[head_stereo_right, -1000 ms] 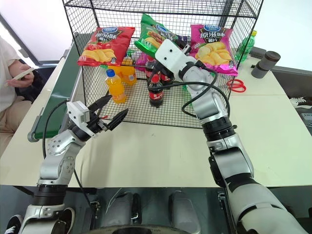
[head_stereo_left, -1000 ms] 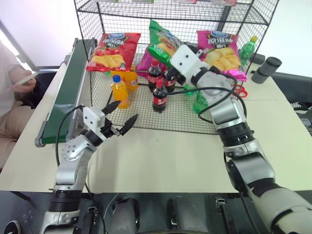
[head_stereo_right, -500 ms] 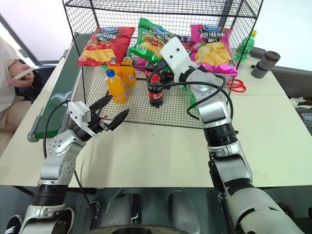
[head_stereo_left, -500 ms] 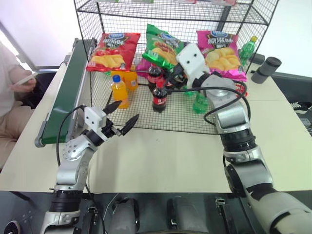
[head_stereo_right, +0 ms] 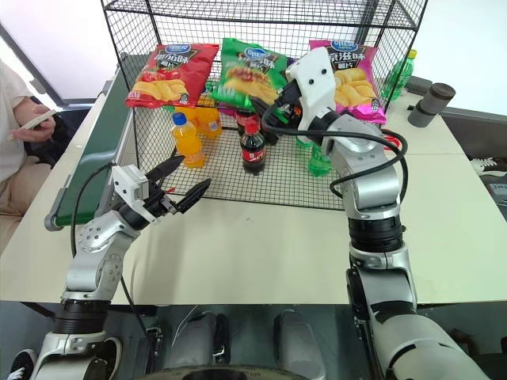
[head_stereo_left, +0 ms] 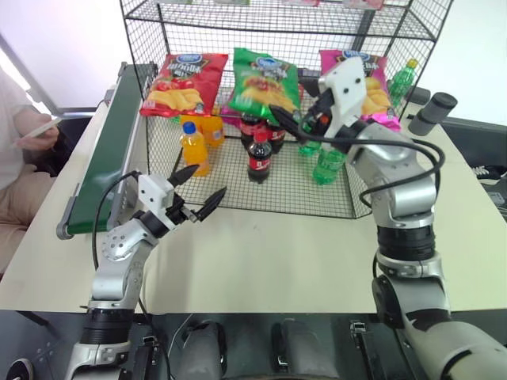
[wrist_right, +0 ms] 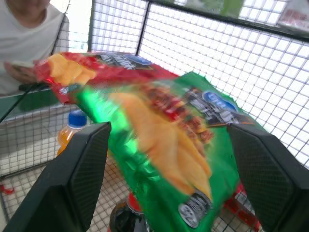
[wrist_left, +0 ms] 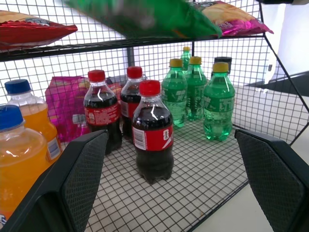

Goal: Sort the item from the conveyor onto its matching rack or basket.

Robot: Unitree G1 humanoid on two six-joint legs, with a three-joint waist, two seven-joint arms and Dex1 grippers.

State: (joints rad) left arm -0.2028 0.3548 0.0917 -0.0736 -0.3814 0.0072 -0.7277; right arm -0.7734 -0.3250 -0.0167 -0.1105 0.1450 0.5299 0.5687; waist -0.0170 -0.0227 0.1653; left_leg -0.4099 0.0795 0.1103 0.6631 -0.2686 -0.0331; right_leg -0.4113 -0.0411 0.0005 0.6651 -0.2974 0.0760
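From the head camera I see the green crisp bag (head_stereo_left: 263,80) lying on the middle tier of the black wire rack (head_stereo_left: 198,16), between the red crisp bag (head_stereo_left: 181,82) on its left and the magenta crisp bag (head_stereo_left: 372,83) on its right. I judge that is its matching row, crisps above, bottles below. My right tool (head_stereo_left: 289,120) sits just near of the bag's lower edge with its black fingers spread and that edge between them. My left tool (head_stereo_left: 200,190) hangs over the counter (head_stereo_left: 261,253) near the rack's front, spread wide and empty. The conveyor (head_stereo_left: 107,142) runs along the left, belt bare.

Through the left wrist camera, cola bottles (wrist_left: 150,130) with red labels stand beside green soda bottles (wrist_left: 218,99) and orange drinks (wrist_left: 21,145); label text is too small to read.

The right wrist camera looks straight at the bag: a blue oval logo, pictured yellow crisps, writing blurred.
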